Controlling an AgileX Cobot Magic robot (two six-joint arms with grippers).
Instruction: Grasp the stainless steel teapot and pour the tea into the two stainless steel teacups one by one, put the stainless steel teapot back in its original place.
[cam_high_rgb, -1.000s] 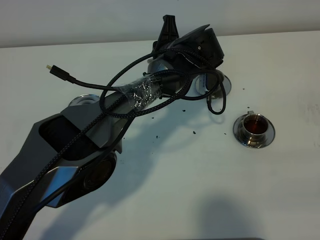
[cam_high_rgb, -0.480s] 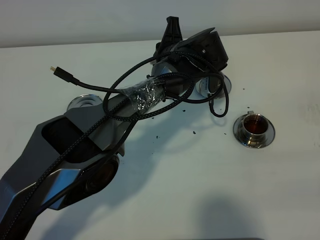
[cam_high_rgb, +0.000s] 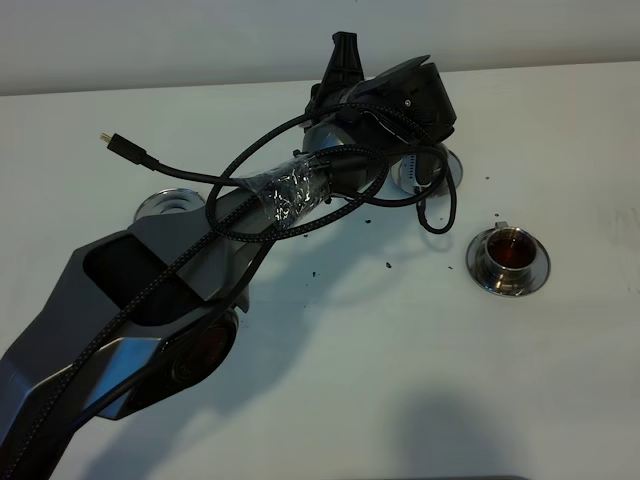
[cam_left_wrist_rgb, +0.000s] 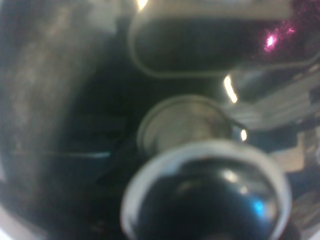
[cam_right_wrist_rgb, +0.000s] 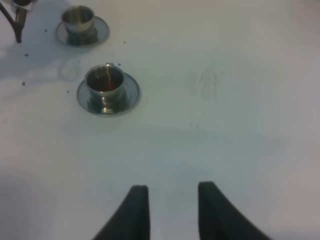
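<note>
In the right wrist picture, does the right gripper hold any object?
No, the right gripper is open above the white table, and only the table surface shows through its gap.

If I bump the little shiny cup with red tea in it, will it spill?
Probably. The teacup looks fairly full, so the tea would likely slosh. It sits on a smooth saucer, so it may slide. It's squat, so tipping seems unlikely.

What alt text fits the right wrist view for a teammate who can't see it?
Two steel teacups on saucers stand on a white table; the nearer cup holds dark tea, the farther cup has unclear contents. The right gripper is open and empty, apart from both.
</note>
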